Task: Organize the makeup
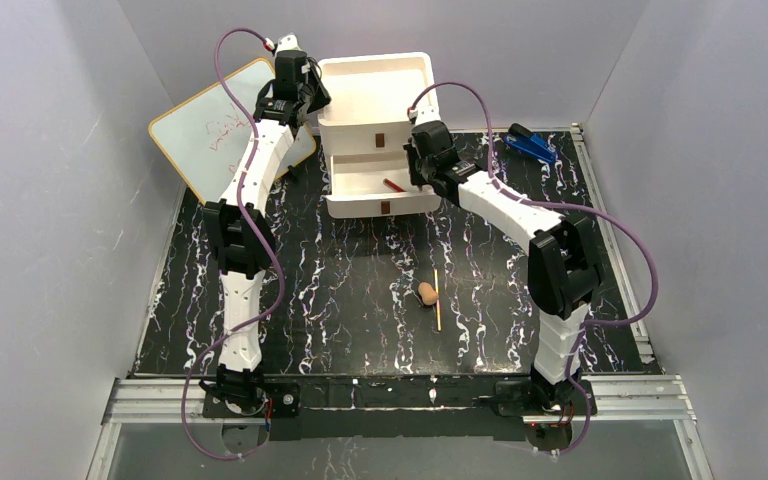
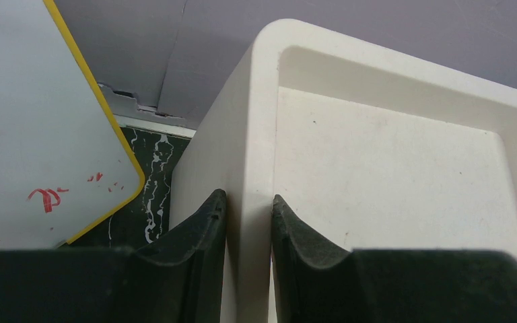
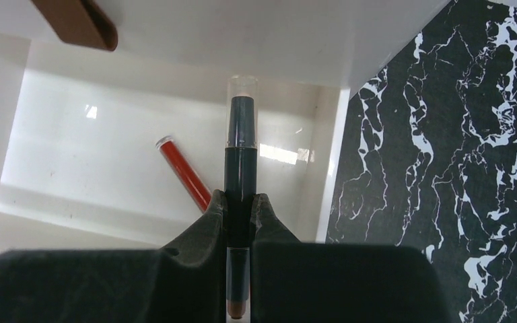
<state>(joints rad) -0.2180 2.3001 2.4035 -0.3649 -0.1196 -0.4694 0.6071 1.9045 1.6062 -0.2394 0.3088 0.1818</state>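
Placing step: right gripper (image 3: 240,202) pinches 1 dark clear-capped pencil (image 3: 241,134) over the open drawer (image 3: 94,161) of the white plastic drawer box (image 2: 390,155); left gripper (image 2: 249,205) clamps its wall. Next, we would release there.

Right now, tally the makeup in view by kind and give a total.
Makeup pencils: 2 (dark pencil in the right gripper, red pencil in the open drawer)
Tan egg-shaped sponge: 1
Thin yellow stick: 1
Total: 4
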